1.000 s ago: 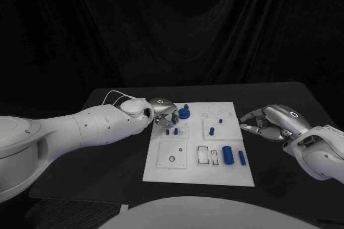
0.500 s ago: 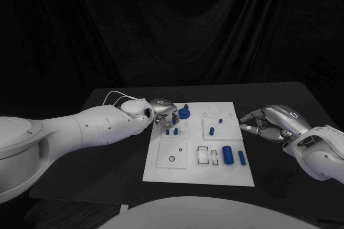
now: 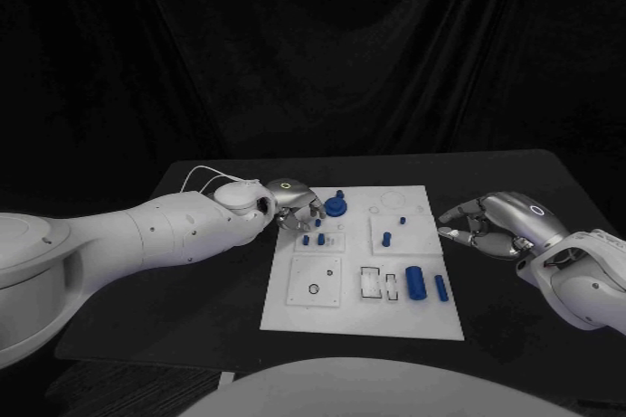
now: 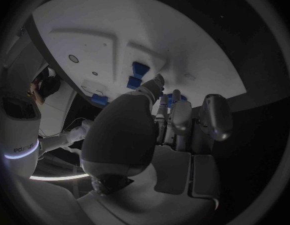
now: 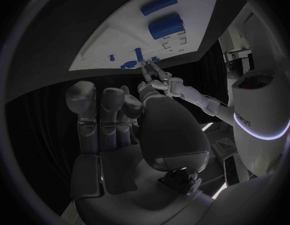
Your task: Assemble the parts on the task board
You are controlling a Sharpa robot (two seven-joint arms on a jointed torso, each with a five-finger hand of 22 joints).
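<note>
Parts on the board (image 3: 365, 299) are what we look at first: the board lies mid-desk (image 3: 195, 290), and near its front edge we see a blue cylinder (image 3: 413, 282) lying beside a slimmer blue bar (image 3: 441, 288). At the far left corner a blue knob (image 3: 336, 203) stands upright, with two short blue pegs (image 3: 313, 240) in front of it. Our left hand (image 3: 298, 209) is over that corner, fingertips (image 4: 159, 80) pointing down just beside the pegs; we cannot tell whether they hold anything. Our right hand (image 3: 493, 222) is off the board's right edge, above the desk, fingers (image 5: 110, 107) curled inward around nothing.
</note>
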